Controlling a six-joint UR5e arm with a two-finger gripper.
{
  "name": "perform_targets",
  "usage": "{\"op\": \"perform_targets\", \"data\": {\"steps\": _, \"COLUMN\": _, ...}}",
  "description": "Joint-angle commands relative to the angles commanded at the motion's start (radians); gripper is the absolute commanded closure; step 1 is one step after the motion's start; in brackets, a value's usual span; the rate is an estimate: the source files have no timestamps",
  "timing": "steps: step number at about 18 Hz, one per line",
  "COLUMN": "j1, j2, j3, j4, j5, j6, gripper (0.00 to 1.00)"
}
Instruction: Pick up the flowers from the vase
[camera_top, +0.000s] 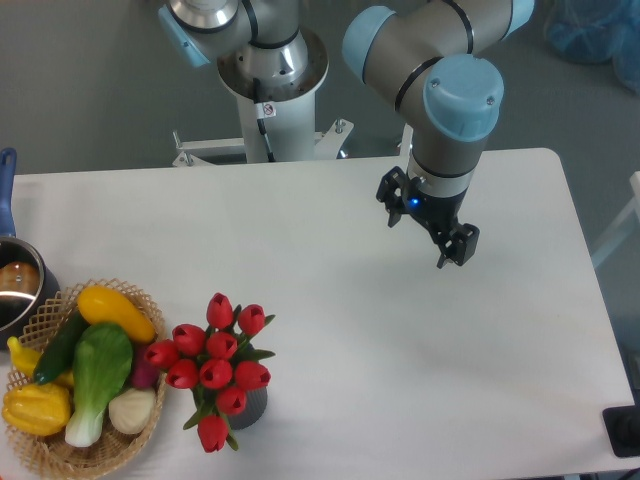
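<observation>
A white tabletop (330, 330) fills your view, with grey floor behind its far edge. Your tool (428, 228) hangs over the right half of the tabletop, nearer the far edge, holding nothing; its two fingers stand apart. The flowers (215, 368), a bunch of red tulips, stand in the vase (247, 408) near the front edge, left of centre, well apart from the tool. Just beside them to the left, a wicker basket (60, 452) holds vegetables. A metal pot (18, 285) sits at the left edge.
</observation>
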Motion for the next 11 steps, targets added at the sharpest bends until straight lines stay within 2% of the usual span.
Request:
{"op": "perform_targets", "data": {"steps": 7, "j1": -0.002, "j2": 0.005, "j3": -0.006, "j4": 0.0, "j5": -0.02, "j6": 0.0, "gripper": 0.0}}
{"op": "perform_targets", "data": {"steps": 8, "j1": 0.003, "j2": 0.006, "j3": -0.026, "j4": 0.006, "j5": -0.046, "j6": 0.0, "gripper": 0.0}}
{"op": "perform_targets", "data": {"steps": 11, "j1": 0.026, "j2": 0.009, "j3": -0.103, "j4": 0.076, "j5": -0.182, "j6": 0.006, "gripper": 0.0}}
